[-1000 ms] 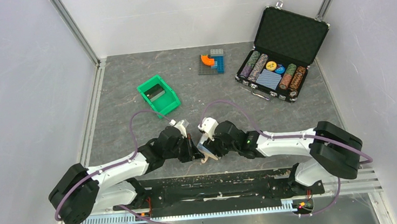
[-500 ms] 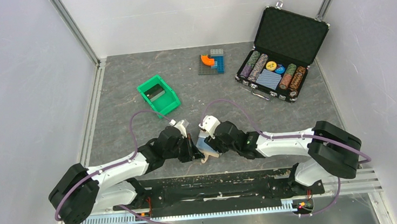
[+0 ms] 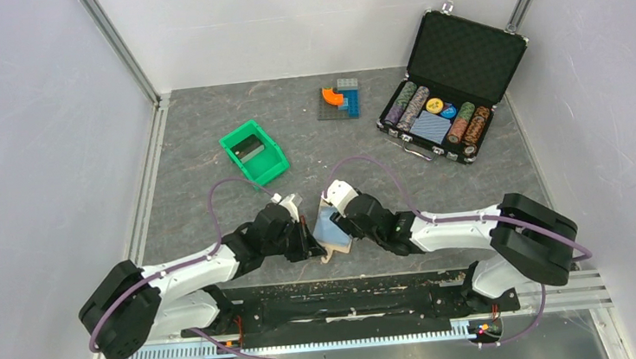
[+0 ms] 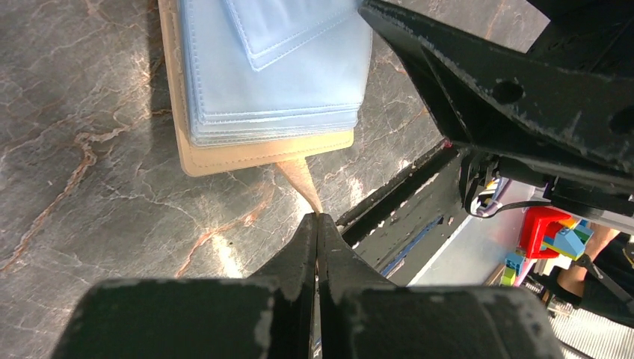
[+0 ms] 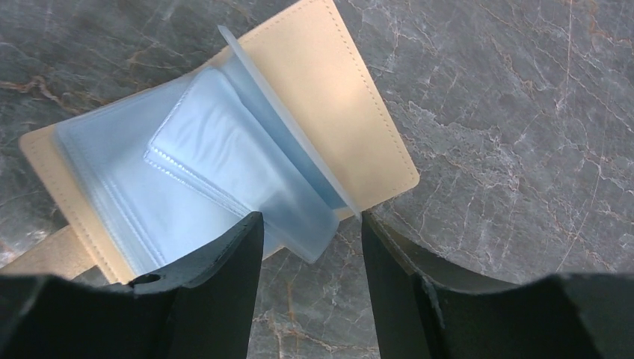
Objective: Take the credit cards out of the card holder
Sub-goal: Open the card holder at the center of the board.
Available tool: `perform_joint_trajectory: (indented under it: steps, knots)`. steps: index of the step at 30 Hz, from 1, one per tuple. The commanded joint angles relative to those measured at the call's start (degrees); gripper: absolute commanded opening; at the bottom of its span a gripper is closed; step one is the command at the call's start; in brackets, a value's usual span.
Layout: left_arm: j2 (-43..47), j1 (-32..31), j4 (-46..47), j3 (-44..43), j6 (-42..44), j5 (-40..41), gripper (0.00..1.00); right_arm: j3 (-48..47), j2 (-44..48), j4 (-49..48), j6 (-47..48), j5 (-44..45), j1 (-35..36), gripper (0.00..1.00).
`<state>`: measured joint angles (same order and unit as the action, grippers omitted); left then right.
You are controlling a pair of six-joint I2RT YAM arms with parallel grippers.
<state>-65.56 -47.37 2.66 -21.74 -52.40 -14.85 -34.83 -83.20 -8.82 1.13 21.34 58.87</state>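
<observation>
The card holder [image 3: 331,229] lies spread open on the table between my two arms, its light blue inner pockets [image 5: 202,172] facing up on the tan cover [image 5: 329,97]. My left gripper [image 4: 317,218] is shut on the holder's tan strap tab [image 4: 300,179], at the holder's [image 4: 262,90] near edge. My right gripper [image 5: 310,232] hovers open over the holder's other side, and the corner of a raised blue pocket leaf [image 5: 306,224] sits between its fingers [image 5: 224,262]. The credit cards are hidden; no dark card shows in the pockets.
A green bin [image 3: 268,165] with a dark flat item inside stands at the back left. An open black case [image 3: 443,138] of poker chips is at the back right. A small toy-brick build [image 3: 340,99] sits at the back centre. The table's near edge rail [image 4: 419,217] runs close behind the left gripper.
The holder has opened out, so its blue inside now faces up. My right gripper has shifted toward the back and narrowed a little. The left gripper keeps its hold on the strap tab.
</observation>
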Motion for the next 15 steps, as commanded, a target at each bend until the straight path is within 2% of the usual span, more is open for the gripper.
perform_joint_trajectory:
  steps: [1, 5, 10, 15]
  knots:
    - [-0.2, -0.2, 0.7, 0.1, 2.5, 1.5, 0.02, -2.4, -2.0, -2.3, -0.2, 2.8, -1.2, 0.53]
    - [-0.1, -0.2, -1.5, -0.4, 3.6, 2.9, 0.02, -2.6, -2.3, -0.5, -4.1, 2.5, -3.8, 0.49]
    - [1.0, -0.2, -6.8, -3.3, 6.8, 4.8, 0.02, -1.3, 0.6, 3.2, -8.6, -0.1, -6.9, 0.38]
    - [3.4, -0.1, -8.6, -5.3, 10.7, 3.8, 0.02, -1.5, 6.8, 11.2, -12.8, -4.8, -7.0, 0.38]
